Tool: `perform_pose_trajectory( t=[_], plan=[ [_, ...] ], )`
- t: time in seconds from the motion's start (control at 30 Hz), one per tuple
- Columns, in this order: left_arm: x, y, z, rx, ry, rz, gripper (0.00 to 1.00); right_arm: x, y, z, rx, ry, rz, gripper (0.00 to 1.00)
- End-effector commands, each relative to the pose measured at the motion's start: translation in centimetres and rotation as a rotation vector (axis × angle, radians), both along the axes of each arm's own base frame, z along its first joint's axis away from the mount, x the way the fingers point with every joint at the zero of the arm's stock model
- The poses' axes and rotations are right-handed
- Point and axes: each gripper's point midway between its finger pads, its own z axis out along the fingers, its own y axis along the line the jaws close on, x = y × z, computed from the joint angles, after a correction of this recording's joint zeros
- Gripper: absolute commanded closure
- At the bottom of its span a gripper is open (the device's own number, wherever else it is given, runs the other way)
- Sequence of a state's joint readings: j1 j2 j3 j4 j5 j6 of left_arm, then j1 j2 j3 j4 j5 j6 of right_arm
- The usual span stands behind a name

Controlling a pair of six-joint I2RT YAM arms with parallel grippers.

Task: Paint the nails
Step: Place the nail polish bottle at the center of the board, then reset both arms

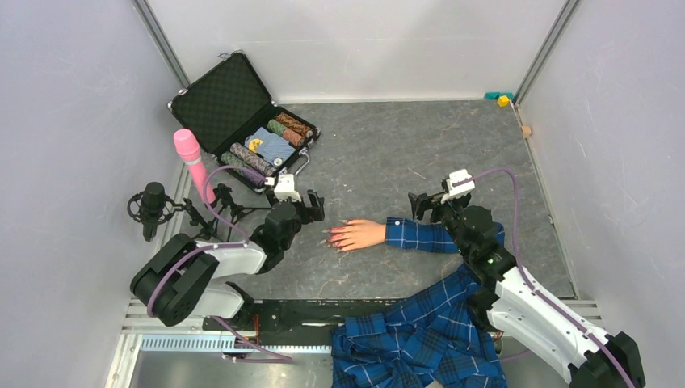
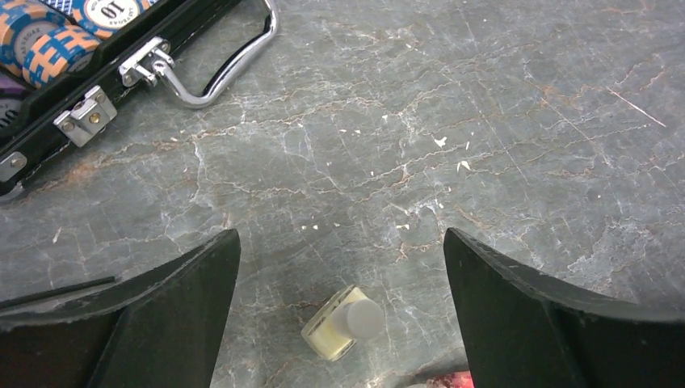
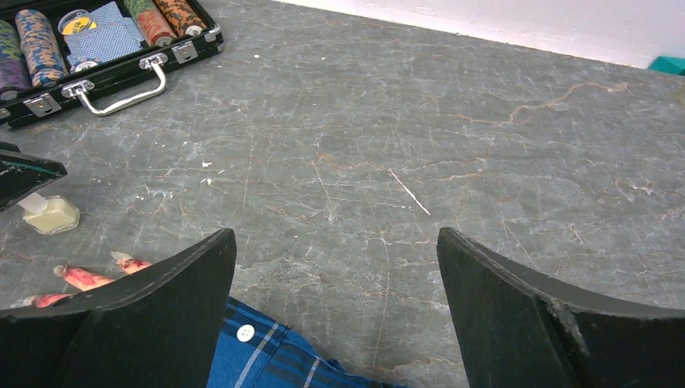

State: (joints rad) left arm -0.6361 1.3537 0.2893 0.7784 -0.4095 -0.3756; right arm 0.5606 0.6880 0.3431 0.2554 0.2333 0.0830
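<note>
Right now, nails (image 1: 331, 237): reddish-pink tips of the mannequin hand (image 1: 359, 234), which lies flat on the table (image 1: 452, 153). They point at the left hand (image 1: 313, 207) and are just beside it.
Hard to see: from above, the single nails are too small to tell apart. The right wrist view shows only a few red fingertips, and the left wrist view cuts them off at its bottom edge.
Bottle (image 2: 343, 323): small, clear, white-capped, on the table between the left hand's fingers, touching neither.
Left hand: spread wide, empty, low over the table.
Right hand (image 1: 418, 204): spread wide, empty, above the blue plaid sleeve (image 1: 416, 234), aimed across the table towards the back wall.
</note>
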Motion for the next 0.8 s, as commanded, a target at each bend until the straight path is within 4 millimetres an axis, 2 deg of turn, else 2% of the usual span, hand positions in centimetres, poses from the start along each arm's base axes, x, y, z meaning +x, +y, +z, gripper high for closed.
perform_pose_trajectory(
  t=[0.0,0.2,0.3,0.33,0.4,0.47,0.53,0.57,0.7,0.77],
  plan=[
    [0.8,0.3,2.7,-0.008,-0.036,0.036,0.00,-0.1,0.0,0.7,0.000,-0.031,0.011,0.02],
    [0.4,0.4,5.9,-0.014,-0.034,0.026,0.00,0.4,0.1,-0.3,0.006,0.024,0.030,0.02],
    [0.3,-0.1,9.2,-0.002,-0.014,-0.006,0.00,0.8,0.1,-1.1,0.023,0.073,0.059,0.02],
    [0.1,-0.2,10.1,0.012,0.004,-0.018,0.00,1.1,-0.1,-1.3,0.034,0.090,0.055,0.02],
    [0.2,-0.5,13.3,0.021,0.016,-0.055,0.00,1.7,-1.2,-1.7,0.060,0.121,0.023,0.02],
    [-0.1,-0.3,15.3,0.052,0.061,-0.088,0.00,2.1,-1.9,-1.8,0.093,0.146,0.025,0.02],
    [0.0,0.2,17.9,0.079,0.092,-0.098,0.00,2.6,-3.2,-1.3,0.114,0.148,0.011,0.02],
    [0.0,0.8,18.5,0.106,0.119,-0.087,0.00,2.8,-3.9,-1.1,0.117,0.152,-0.003,0.02],
    [-0.3,3.3,23.8,0.127,0.074,-0.025,0.00,3.5,-7.1,1.7,0.128,0.104,-0.082,0.02],
    [-1.0,4.6,26.7,0.113,0.020,0.011,0.00,3.6,-8.1,3.6,0.130,0.055,-0.098,0.02]
  ],
)
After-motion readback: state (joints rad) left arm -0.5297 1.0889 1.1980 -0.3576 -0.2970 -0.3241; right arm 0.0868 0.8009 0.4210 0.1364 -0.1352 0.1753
